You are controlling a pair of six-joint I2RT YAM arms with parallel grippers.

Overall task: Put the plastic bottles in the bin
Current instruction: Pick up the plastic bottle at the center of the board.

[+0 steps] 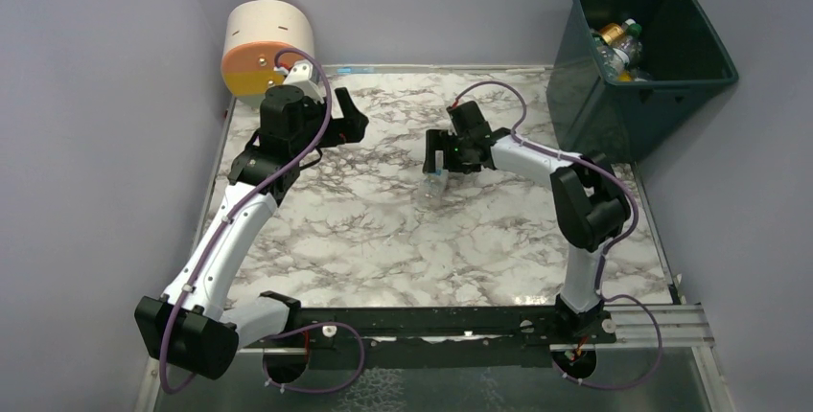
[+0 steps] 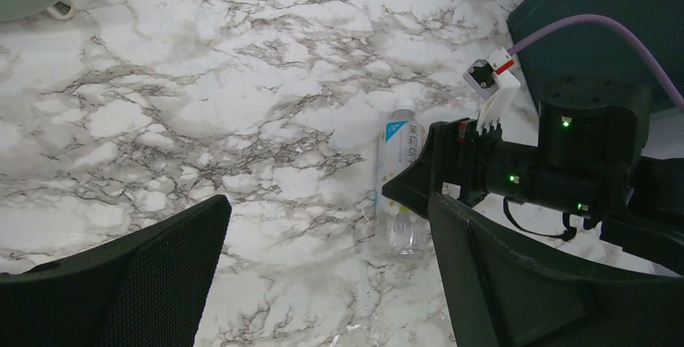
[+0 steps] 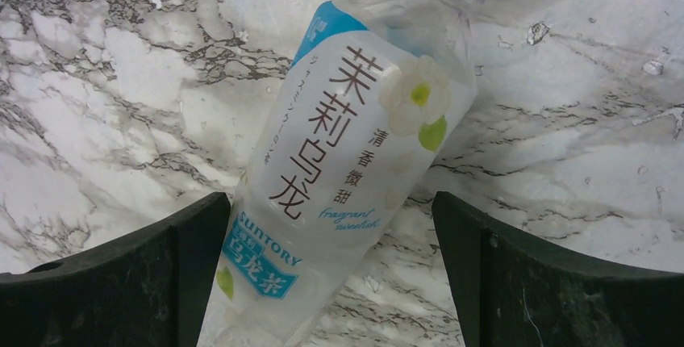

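- right tool (image 1: pixel 439 158) is spread wide, nothing is clamped; it is set low over the middle of the marble worktop (image 1: pixel 383 240)
- one plastic bottle (image 3: pixel 355 145) is seen lying on its side on the worktop, between the right tool's fingers (image 3: pixel 161 282)
- the body is clear, the label white and blue, and it is laid diagonally across the gap with the neck pointed away from the wrist camera
- its lower end is just beside one finger; whether it is touched cannot be told
- left tool (image 2: pixel 329 202) is also spread wide and nothing is held; it is raised above the worktop at the far left, near the round cream-and-orange drum (image 1: pixel 264 43)
- the lying bottle and the right arm are caught in the left wrist view
- bin (image 1: pixel 585 96) is placed at the far right corner, well apart from the lying bottle
- other plastic bottles (image 1: pixel 618 43) are seen inside the bin, piled against its left wall
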